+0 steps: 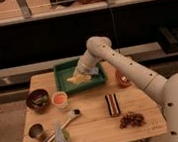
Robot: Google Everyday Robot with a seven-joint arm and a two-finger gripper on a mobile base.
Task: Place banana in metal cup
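Jaws of the gripper point(84, 74) are closed narrowly on the small, stubby, pale yellow-cream toy banana point(77, 79), which sticks out to the left of them. The gripper and banana hang over the front left part of the green rectangular plastic tray point(61, 72); whether the banana touches the tray floor cannot be told. The white arm point(128, 69) reaches in from the lower right and bends down over the tray. Just right of the gripper, inside the tray, lies a blue-grey block point(95, 71). A round red-orange object point(123, 80) sits right of the tray, partly hidden by the arm.

The tray stands at the back of a light wooden table point(97, 132). In front of its left corner is a white cup with an orange inside point(60, 99), and beside that, further left, a wide dark brown bowl point(37, 100). A light-handled spoon point(66, 122) lies slanted at the table's middle left. The small, round, dull silver-grey metal cup point(36, 131) stands upright near the front left corner, well apart from the banana. A dark striped bar point(112, 105) and a dark reddish cluster point(131, 119) lie to the right.
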